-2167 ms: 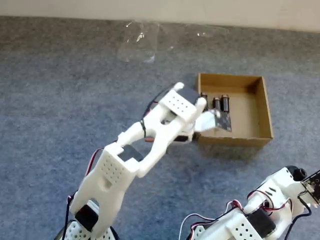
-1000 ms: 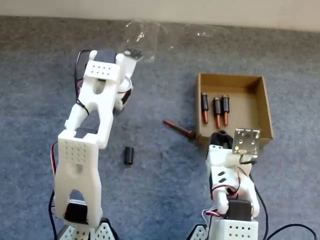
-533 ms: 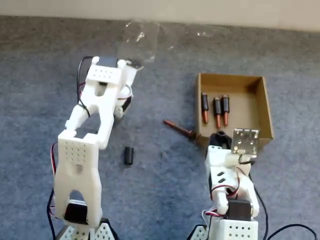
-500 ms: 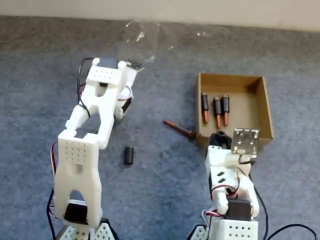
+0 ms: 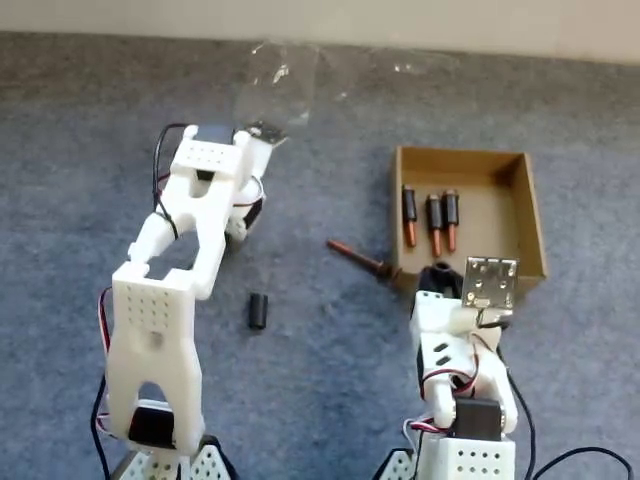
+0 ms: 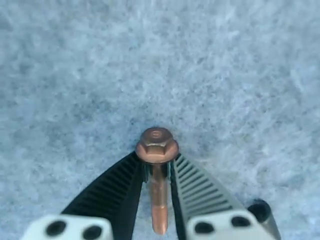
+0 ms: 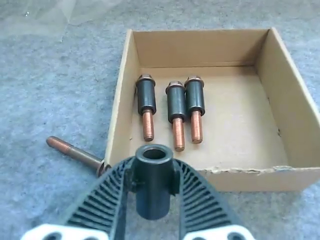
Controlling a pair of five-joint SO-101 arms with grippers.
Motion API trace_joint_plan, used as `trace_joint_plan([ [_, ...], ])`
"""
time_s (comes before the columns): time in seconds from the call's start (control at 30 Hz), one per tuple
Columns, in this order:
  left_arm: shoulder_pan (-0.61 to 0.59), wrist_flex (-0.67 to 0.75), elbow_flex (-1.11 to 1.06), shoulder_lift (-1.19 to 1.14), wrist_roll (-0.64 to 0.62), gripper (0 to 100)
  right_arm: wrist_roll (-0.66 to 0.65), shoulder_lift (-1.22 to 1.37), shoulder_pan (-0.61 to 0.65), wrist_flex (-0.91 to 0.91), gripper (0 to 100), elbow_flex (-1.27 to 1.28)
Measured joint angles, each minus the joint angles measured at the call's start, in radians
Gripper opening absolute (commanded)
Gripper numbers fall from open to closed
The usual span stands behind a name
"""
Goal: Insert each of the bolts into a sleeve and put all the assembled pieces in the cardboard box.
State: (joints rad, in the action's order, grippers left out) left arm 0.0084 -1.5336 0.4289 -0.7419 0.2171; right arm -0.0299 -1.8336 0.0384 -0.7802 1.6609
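Since two seconds ago the left arm has swung off the cardboard box (image 5: 535, 215) and stretches over the carpet (image 5: 80, 200) well left of it, while the right arm has come up to the box's near wall. Left gripper (image 6: 157, 161) clamps a bolt (image 6: 157, 145), shank lying back between the fingers, head outward. Right gripper (image 7: 152, 171) pinches a sleeve (image 7: 150, 200), bore toward the box.

left claw (image 6: 157, 172) | clamped on copper bolt (image 6: 158, 185) | grey carpet (image 6: 160, 60) beneath
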Motion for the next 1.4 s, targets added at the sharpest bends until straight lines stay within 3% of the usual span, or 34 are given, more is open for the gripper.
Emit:
trace_joint_plan([
  [0.17,-0.003,0.0,0.008,0.0,0.0,10,0.0,0.0,0.0,0.0,0.5,0.0],
  [0.67,-0.006,0.006,0.014,0.0,0.0,9,0.0,0.0,0.002,0.0,0.5,0.0],
  [0.83,-0.005,0.011,0.015,-0.02,0.0,1,0.0,0.0,0.002,0.0,0.5,0.0],
  [1.2,0.002,0.011,0.037,-0.078,0.0,1,0.0,0.0,0.002,0.0,0.5,0.0],
  [1.4,0.002,-0.014,0.032,0.009,0.0,1,0.0,0.0,0.002,0.0,0.5,0.0],
])
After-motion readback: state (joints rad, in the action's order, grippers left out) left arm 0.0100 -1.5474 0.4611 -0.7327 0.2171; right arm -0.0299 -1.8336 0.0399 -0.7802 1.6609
